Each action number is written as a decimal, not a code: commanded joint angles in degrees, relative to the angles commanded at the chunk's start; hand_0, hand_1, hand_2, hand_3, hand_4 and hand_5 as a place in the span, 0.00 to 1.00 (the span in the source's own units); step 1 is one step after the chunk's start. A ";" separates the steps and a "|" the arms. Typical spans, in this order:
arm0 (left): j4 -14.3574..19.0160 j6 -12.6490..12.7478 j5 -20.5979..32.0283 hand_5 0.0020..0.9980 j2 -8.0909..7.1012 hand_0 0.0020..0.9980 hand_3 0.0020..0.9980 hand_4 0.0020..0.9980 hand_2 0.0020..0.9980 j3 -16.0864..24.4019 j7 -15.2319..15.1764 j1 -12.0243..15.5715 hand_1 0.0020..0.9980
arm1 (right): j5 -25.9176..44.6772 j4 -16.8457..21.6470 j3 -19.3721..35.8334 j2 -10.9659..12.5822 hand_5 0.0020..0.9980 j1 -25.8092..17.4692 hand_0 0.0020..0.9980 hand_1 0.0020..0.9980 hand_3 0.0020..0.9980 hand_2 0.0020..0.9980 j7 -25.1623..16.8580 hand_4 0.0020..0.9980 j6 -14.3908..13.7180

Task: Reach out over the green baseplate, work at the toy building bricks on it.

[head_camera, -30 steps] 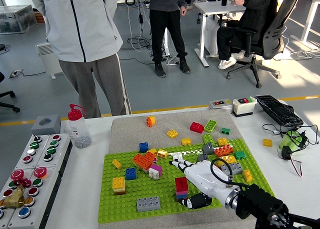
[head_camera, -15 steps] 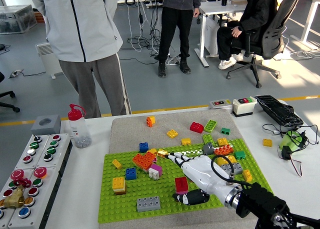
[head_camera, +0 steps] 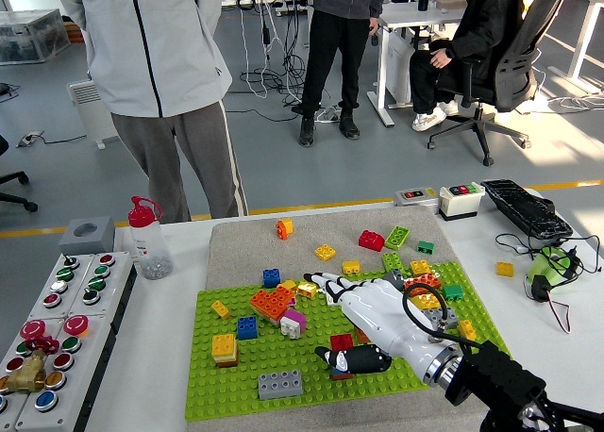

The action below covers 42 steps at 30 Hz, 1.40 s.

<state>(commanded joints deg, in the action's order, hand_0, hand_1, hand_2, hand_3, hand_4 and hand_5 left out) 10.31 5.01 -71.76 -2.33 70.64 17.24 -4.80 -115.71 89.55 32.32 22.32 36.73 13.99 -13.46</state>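
The green baseplate (head_camera: 311, 380) lies on a grey mat at the table's middle, studded with coloured bricks. My right hand (head_camera: 363, 317), white with black fingertips, reaches in from the lower right and hovers over the plate's middle. Its fingers (head_camera: 326, 284) stretch toward the yellow brick (head_camera: 306, 289) and the orange brick (head_camera: 271, 303). The thumb (head_camera: 351, 360) curls low beside a red and pink brick stack (head_camera: 341, 343), which the thumb partly hides. The hand holds nothing. A pink and white brick (head_camera: 293, 323), a blue brick (head_camera: 246, 327) and a grey brick (head_camera: 280, 384) sit to its left.
A person in a grey jacket (head_camera: 160, 64) stands at the far side, hands out of sight. A clear bottle (head_camera: 148, 240) and a button panel (head_camera: 52, 333) are at the left. Loose bricks (head_camera: 371, 240) lie on the mat behind the plate; a keyboard (head_camera: 525, 208) at right.
My right hand has moved forward and left over the plate, its fingers now reaching the yellow brick. The thumb has shifted left past the red and pink stack.
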 joint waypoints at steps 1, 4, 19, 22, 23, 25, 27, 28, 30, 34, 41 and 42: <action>0.00 -0.01 0.03 1.00 -0.01 0.70 0.64 0.38 0.71 -0.02 -0.01 0.00 0.72 | 0.06 0.00 0.00 0.00 0.33 -0.01 0.54 0.66 0.89 0.91 -0.09 0.64 -0.38; 0.00 -0.03 0.11 1.00 -0.02 0.70 0.64 0.38 0.71 -0.04 -0.05 -0.01 0.72 | 0.22 0.04 -0.05 0.02 0.33 -0.05 0.54 0.66 0.89 0.91 -0.46 0.64 -1.81; 0.00 -0.20 0.40 1.00 -0.02 0.69 0.64 0.38 0.71 -0.36 0.01 0.07 0.72 | 4.36 -0.54 -0.27 0.32 0.37 -0.58 0.42 0.55 0.61 0.64 -2.57 0.37 -7.98; 0.00 -0.23 0.34 1.00 -0.04 0.69 0.64 0.38 0.71 -0.32 0.04 0.11 0.72 | 5.50 -0.51 -0.45 0.39 0.37 -0.73 0.42 0.55 0.61 0.64 -3.27 0.37 -8.00; 0.00 -0.24 0.36 1.00 -0.05 0.69 0.64 0.38 0.71 -0.34 0.04 0.12 0.72 | 5.77 -0.53 -0.53 0.41 0.37 -0.77 0.42 0.55 0.61 0.64 -3.46 0.37 -7.71; 0.00 -0.26 0.35 1.00 -0.07 0.70 0.64 0.38 0.71 -0.36 0.05 0.16 0.72 | 6.14 -0.62 -0.75 0.45 0.40 -0.84 0.38 0.52 0.57 0.60 -3.70 0.34 -6.93; 0.00 -0.27 0.29 1.00 -0.08 0.70 0.64 0.38 0.71 -0.36 0.08 0.20 0.72 | 6.26 -0.76 -0.96 0.47 0.40 -0.91 0.38 0.52 0.57 0.60 -3.71 0.34 -6.17; 0.00 -0.27 0.26 1.00 -0.08 0.70 0.64 0.38 0.71 -0.35 0.09 0.22 0.72 | 6.30 -0.82 -1.05 0.48 0.40 -0.96 0.38 0.52 0.57 0.60 -3.70 0.34 -5.85; 0.00 -0.27 0.18 1.00 -0.08 0.70 0.64 0.38 0.71 -0.32 0.11 0.28 0.72 | 6.32 -0.94 -1.24 0.48 0.42 -1.10 0.37 0.51 0.56 0.59 -3.67 0.33 -5.36; 0.00 -0.25 0.00 1.00 -0.06 0.70 0.64 0.38 0.71 -0.22 0.14 0.41 0.72 | 6.19 -1.06 -1.41 0.53 0.42 -1.29 0.37 0.51 0.56 0.59 -3.61 0.33 -5.09; 0.00 -0.20 -0.36 1.00 -0.07 0.70 0.64 0.38 0.71 -0.04 0.17 0.57 0.72 | 5.80 -1.15 -1.57 0.55 0.43 -1.68 0.37 0.51 0.56 0.59 -3.45 0.31 -5.14; 0.00 -0.20 -0.39 1.00 -0.09 0.70 0.64 0.38 0.71 -0.03 0.17 0.58 0.72 | 5.72 -1.16 -1.60 0.56 0.41 -1.73 0.37 0.51 0.56 0.59 -3.40 0.29 -5.12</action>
<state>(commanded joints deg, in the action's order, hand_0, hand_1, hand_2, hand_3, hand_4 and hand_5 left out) 10.31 4.81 -72.15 -2.41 70.61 17.40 -4.22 -109.98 88.39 30.72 22.88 34.99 10.59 -18.58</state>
